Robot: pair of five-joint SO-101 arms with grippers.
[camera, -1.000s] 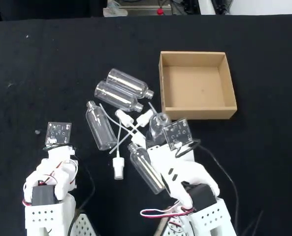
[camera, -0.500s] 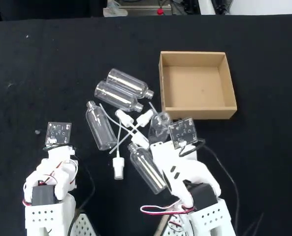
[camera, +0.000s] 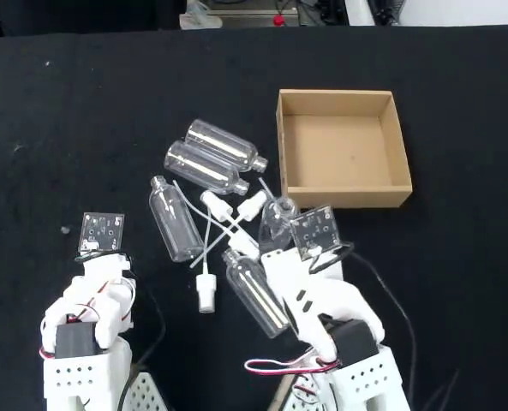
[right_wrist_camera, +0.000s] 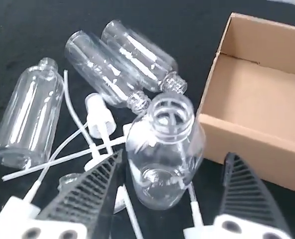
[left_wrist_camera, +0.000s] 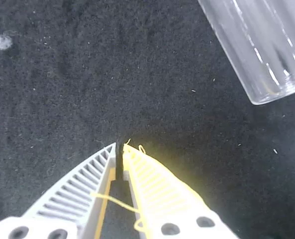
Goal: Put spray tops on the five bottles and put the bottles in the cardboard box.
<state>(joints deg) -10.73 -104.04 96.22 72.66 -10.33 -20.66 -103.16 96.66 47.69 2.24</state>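
Right jaws: spread wide and gripping nothing, one finger on each side of the upright bottle.
Upright bottle point(right_wrist_camera: 159, 169): it stands between my right jaws, close to the front of the box. Its neck is open and points up, with no spray top on it. Its long axis is vertical, square to my closing line. One finger sits close to its side and the other stands apart. I cannot tell whether either touches it.
Nearer arm: my right, plainly. I judge a straight squeeze on the body would take it.
Left jaws: shut tip to tip on nothing, low over the bare worktop point(camera: 82, 111), with the base of a lying bottle point(left_wrist_camera: 256, 50) near.
Spray tops: all loose. One point(right_wrist_camera: 98, 118) lies just past the upright bottle with its tube trailing. A lone spray top point(camera: 206, 294) lies between my two arms, and I judge it the easiest one for my left arm.
Other bottles: one point(camera: 255, 291) lies beside my right arm. A pair point(camera: 209, 156) lies farther out, side by side, with necks toward the box.
Cardboard box point(camera: 343, 197): farthest out, open at the top, with no bottle in it yet.
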